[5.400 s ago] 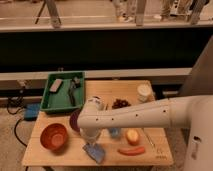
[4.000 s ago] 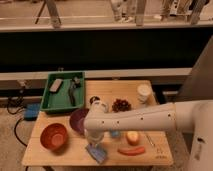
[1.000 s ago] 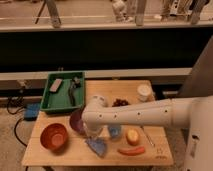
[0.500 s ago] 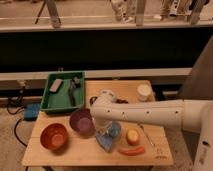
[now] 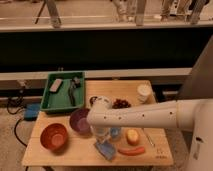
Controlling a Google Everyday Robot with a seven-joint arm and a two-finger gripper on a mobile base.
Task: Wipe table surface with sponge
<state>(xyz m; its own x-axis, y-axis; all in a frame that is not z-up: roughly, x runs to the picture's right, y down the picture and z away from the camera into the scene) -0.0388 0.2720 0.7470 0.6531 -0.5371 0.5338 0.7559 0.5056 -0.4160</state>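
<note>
The table surface (image 5: pixel 45 157) is a light wooden top of planks. Near its front edge, right of centre, lies the light-blue sponge (image 5: pixel 106 149), tilted. My gripper (image 5: pixel 102 139) comes down from the white arm (image 5: pixel 145 116), which reaches in from the right. It sits right over the sponge's upper left edge, shut on it. The arm's wrist hides the fingers' upper part.
A purple bowl (image 5: pixel 80 120) and an orange-red bowl (image 5: pixel 54 136) stand left of the gripper. A small blue cup (image 5: pixel 115 132), a yellow fruit (image 5: pixel 132 136) and a red chilli (image 5: pixel 131 150) crowd its right. At the back are a green tray (image 5: pixel 50 102), grapes (image 5: pixel 121 103) and a white cup (image 5: pixel 144 92).
The gripper and the sponge have slid a little to the right along the table's front, and the arm has swung with them. The bowls and food stay put.
</note>
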